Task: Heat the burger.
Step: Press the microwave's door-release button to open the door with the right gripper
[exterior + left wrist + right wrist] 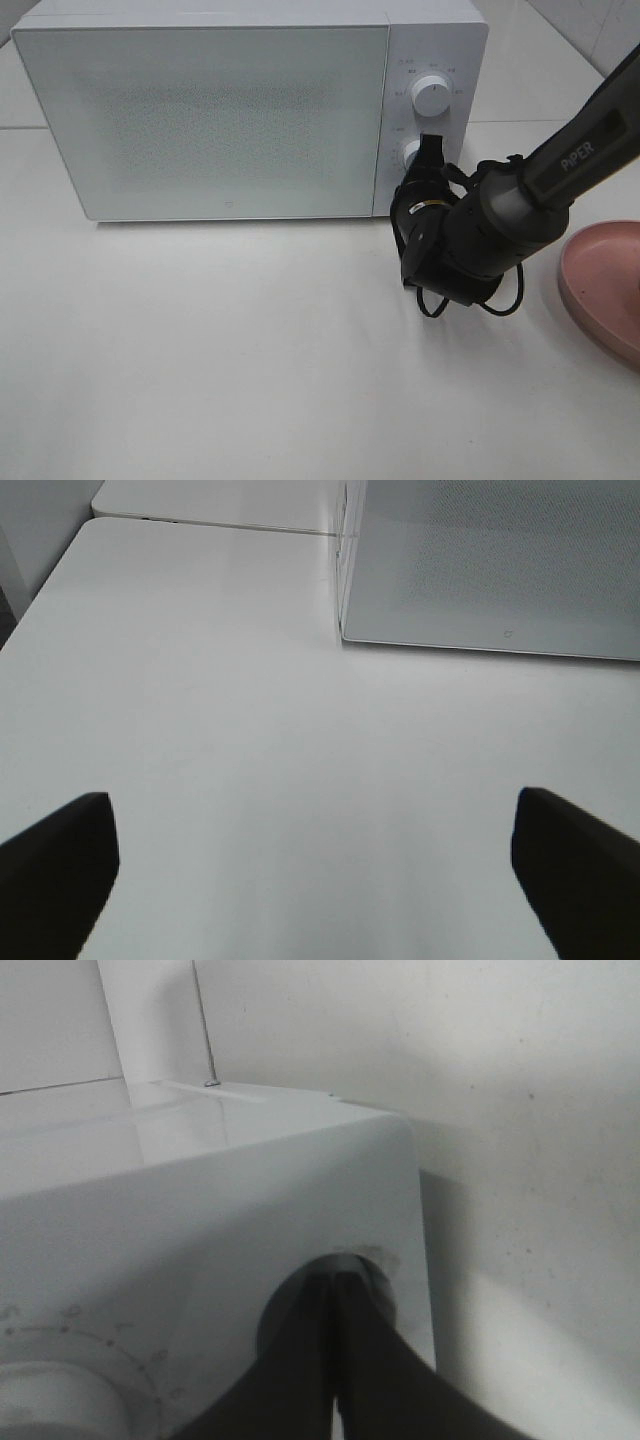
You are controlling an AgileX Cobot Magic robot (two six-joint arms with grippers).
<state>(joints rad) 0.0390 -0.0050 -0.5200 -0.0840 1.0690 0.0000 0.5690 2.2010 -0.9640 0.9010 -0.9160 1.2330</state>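
the microwave [220, 110] is closed and the plate [600, 280] looks bare where it shows (burger out of sight, so its place and heading can't be told), right gripper [336, 1282] pinched shut with its tips at the lower knob [407, 155], left gripper [312, 825] spread wide, holding nothing.

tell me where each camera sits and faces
Exterior high: mounted high, looking down at the microwave and pink plate; shows the right gripper at the lower knob.
Left wrist: well above the table, facing the microwave's door; shows the open left gripper.
Right wrist: facing the control panel close up; shows shut fingers at that knob.
All share the microwave.
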